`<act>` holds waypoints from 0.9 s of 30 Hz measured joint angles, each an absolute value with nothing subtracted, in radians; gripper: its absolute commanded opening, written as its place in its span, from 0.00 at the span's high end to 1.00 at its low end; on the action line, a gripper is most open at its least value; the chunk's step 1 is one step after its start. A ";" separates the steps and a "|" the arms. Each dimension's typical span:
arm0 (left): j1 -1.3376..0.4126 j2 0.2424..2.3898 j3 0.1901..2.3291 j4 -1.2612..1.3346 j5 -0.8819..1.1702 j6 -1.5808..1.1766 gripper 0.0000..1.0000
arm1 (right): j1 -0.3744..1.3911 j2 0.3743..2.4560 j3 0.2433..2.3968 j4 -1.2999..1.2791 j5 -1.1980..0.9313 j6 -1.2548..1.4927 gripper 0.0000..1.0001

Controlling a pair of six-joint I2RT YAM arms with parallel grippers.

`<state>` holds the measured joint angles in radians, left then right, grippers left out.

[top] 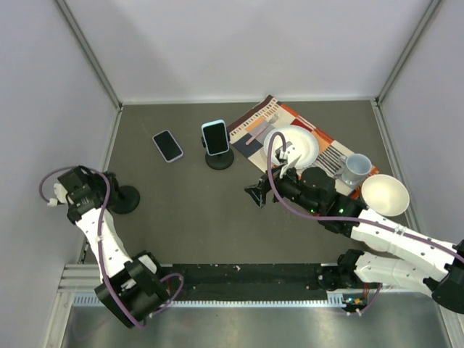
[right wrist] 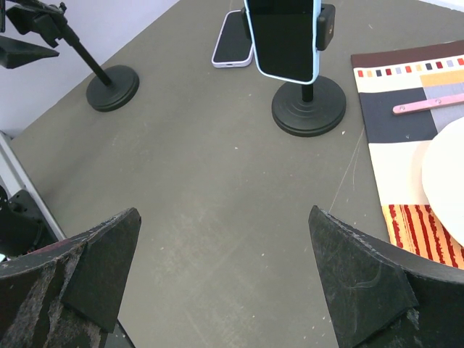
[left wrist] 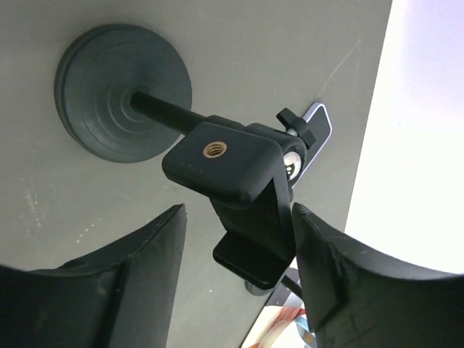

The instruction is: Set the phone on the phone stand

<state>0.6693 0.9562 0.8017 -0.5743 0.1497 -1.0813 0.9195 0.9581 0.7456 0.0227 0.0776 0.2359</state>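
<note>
Jaws first: the left gripper [left wrist: 238,214] has its fingers apart on either side of the clamp head of the empty stand [left wrist: 225,156]. We see a clear gap at one finger, while the other finger lies right at the clamp's edge. The right gripper [right wrist: 223,217] is spread wide over bare table [top: 188,217], with nothing between its fingers.

On the striped placemat [top: 254,127] at the right we see a white plate [top: 304,145], partly covered by the right arm's cable. Near it are a pale mug [top: 355,168], whose inside is too shaded for us to judge, and a white bowl [top: 384,194] showing only its smooth white inside. A pink utensil [right wrist: 429,103] lies on the mat beside the plate.

The flat phone [top: 167,146] lies face up on the table near the back wall, just left of the second stand [top: 220,160] and well apart from the empty stand at the left edge. That second stand carries a mounted phone [top: 215,136] in a light blue case, upright with a dark screen.

We can read no lettering on either phone. The only mark we see is a brass threaded insert [left wrist: 212,149] in the clamp head.
</note>
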 measured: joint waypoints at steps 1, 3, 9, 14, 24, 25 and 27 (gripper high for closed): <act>0.669 0.955 0.798 -0.574 0.150 -1.081 0.50 | 0.920 0.958 0.746 0.023 0.078 0.236 0.01; 0.670 0.955 0.795 -0.564 0.165 -1.087 0.58 | 0.920 0.958 0.746 0.023 0.078 0.236 0.01; 0.675 0.950 0.770 -0.509 0.236 -1.084 0.88 | 0.920 0.959 0.746 0.033 0.077 0.236 0.01; 0.675 0.925 0.748 -0.501 0.300 -1.077 1.00 | 0.920 0.959 0.746 0.037 0.077 0.236 0.01; 0.535 0.751 0.730 -0.687 0.310 -1.118 1.00 | 0.920 0.979 0.745 0.038 0.077 0.236 0.01; 0.471 0.728 0.728 -0.708 0.288 -1.146 1.00 | 0.920 0.981 0.745 0.038 0.077 0.236 0.01; 0.334 0.691 0.724 -0.733 0.251 -1.205 1.00 | 0.920 0.984 0.745 0.038 0.077 0.236 0.01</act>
<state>0.3336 0.6914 0.7242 -0.7330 0.2512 -1.2049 0.9195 0.9836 0.7448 0.0380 0.0772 0.2363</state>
